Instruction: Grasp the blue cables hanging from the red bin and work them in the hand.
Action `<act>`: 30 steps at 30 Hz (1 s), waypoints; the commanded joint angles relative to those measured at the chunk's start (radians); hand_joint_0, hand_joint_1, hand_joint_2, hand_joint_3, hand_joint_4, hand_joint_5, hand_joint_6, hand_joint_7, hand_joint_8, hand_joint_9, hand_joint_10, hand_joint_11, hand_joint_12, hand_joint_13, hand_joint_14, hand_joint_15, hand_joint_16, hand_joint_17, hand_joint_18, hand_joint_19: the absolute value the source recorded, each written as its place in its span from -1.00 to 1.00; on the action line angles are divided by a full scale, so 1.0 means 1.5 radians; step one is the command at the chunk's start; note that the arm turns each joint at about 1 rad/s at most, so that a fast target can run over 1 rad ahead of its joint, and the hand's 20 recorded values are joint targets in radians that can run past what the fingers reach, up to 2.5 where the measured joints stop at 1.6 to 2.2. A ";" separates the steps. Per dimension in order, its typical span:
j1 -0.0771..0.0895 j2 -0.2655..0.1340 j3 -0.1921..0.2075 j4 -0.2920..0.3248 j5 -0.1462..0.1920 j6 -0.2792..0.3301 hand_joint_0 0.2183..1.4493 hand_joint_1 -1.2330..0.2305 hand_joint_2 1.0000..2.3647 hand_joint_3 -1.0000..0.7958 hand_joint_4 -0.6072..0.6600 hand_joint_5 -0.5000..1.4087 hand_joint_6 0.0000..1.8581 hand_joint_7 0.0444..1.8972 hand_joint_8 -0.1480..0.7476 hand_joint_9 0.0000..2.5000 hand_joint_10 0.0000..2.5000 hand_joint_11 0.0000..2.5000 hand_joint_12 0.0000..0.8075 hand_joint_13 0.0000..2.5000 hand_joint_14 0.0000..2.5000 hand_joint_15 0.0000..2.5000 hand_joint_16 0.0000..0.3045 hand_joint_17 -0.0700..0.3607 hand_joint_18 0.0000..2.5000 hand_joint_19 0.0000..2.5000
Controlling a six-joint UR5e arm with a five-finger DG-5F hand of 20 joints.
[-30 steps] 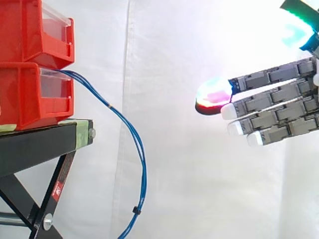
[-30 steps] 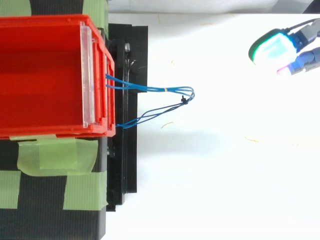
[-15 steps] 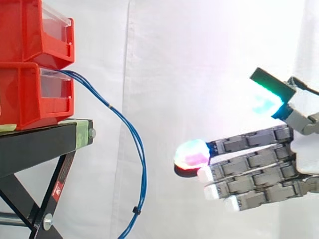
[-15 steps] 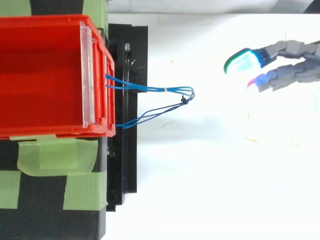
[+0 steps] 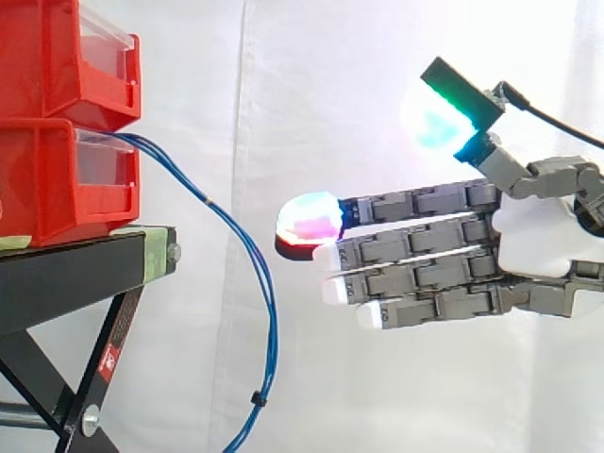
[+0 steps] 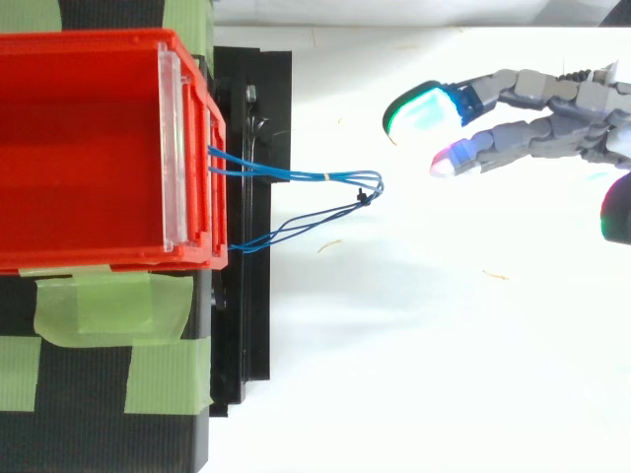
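I see the hand (image 5: 538, 236) open, fingers straight and level, thumb raised apart from them, holding nothing; the blue cables (image 5: 272, 340) hang straight ahead of its fingertips, near but not touching, coming out of the lower red bin (image 5: 47, 179). Their loop runs downward, across the line of the fingers; from above it lies slightly to one side of the fingertips, so I judge I must reach forward and shift sideways.

The black stand (image 5: 66, 278) is carrying two stacked red bins (image 5: 42, 94); the lower bin (image 5: 38, 189) is sitting at its edge, beside green tape (image 5: 156, 250).
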 commanded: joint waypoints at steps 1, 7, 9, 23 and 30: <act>-0.003 -0.033 0.010 0.005 -0.002 -0.008 -0.17 -0.08 -1.00 -0.87 0.26 -0.56 -0.99 -0.23 -0.03 -0.63 -0.99 -0.70 -0.08 -0.70 -0.99 -0.67 -0.66 -0.14 -0.82 -0.62; -0.006 -0.124 0.021 0.072 -0.013 0.065 -0.17 -0.08 -1.00 -0.87 0.26 -0.56 -0.99 -0.23 -0.03 -0.63 -0.99 -0.70 -0.08 -0.70 -0.99 -0.66 -0.66 -0.14 -0.81 -0.62; -0.007 -0.130 0.033 0.084 -0.011 0.085 -0.17 -0.08 -1.00 -0.86 0.26 -0.56 -0.99 -0.23 -0.03 -0.63 -0.99 -0.70 -0.08 -0.70 -0.99 -0.67 -0.66 -0.14 -0.81 -0.62; -0.009 -0.138 0.056 0.054 -0.013 0.048 -0.17 -0.08 -1.00 -0.86 0.27 -0.55 -0.99 -0.22 -0.03 -0.63 -0.99 -0.69 -0.07 -0.70 -0.99 -0.67 -0.66 -0.14 -0.81 -0.62; -0.015 -0.180 0.081 0.059 -0.026 0.084 -0.17 -0.08 -0.99 -0.87 0.26 -0.55 -0.99 -0.22 -0.03 -0.63 -0.99 -0.68 -0.07 -0.70 -0.99 -0.66 -0.66 -0.14 -0.81 -0.61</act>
